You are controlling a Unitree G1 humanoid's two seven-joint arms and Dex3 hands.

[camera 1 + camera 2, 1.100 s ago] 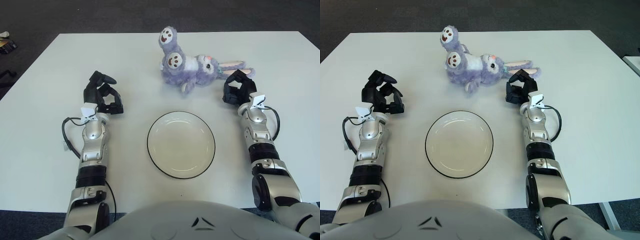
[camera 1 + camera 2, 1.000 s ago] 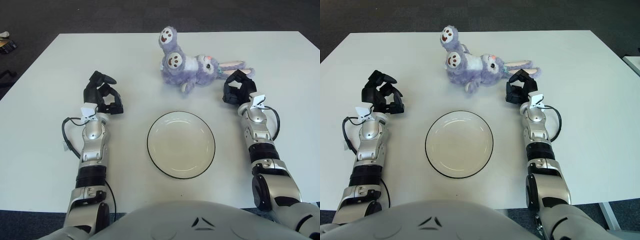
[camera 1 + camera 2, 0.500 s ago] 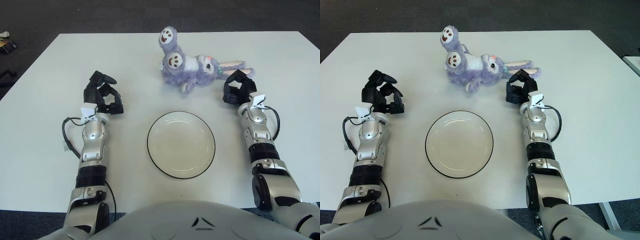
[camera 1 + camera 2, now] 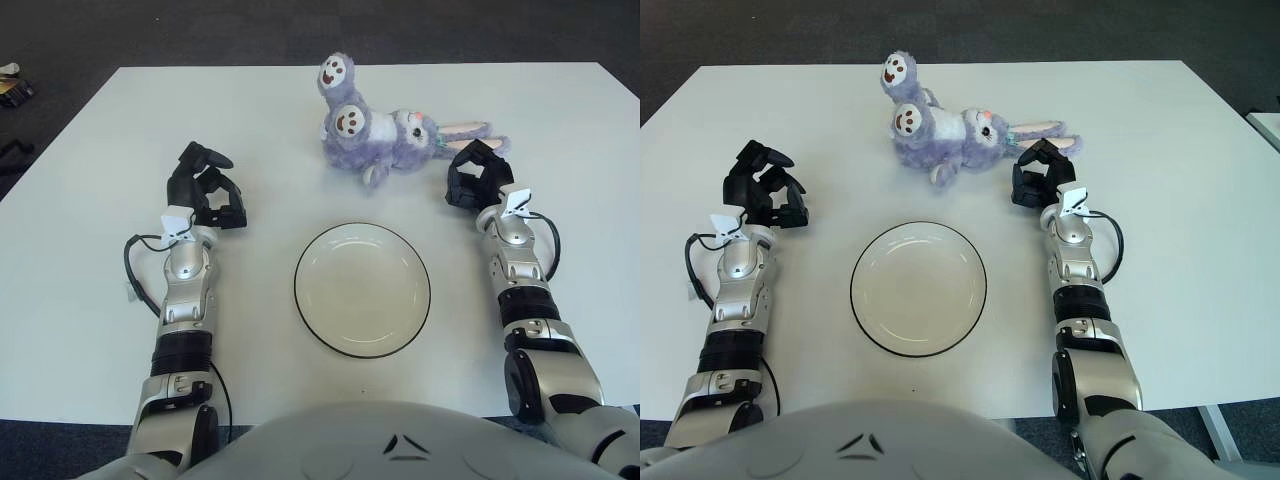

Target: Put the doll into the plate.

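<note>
The doll [image 4: 385, 130] lies on its side near the far edge of the counter [image 4: 90, 330], long axis running left to right, ears toward the right edge. The right hand [image 4: 474, 176] is nearer, just beside the ears, fingers curled and holding nothing. The left hand [image 4: 205, 190], well apart, is likewise curled and empty. The plate [image 4: 362, 288] sits empty between the forearms.

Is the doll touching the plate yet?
Apart. The left eye view shows bare table between the doll and the plate; the plate lies nearer the robot.
</note>
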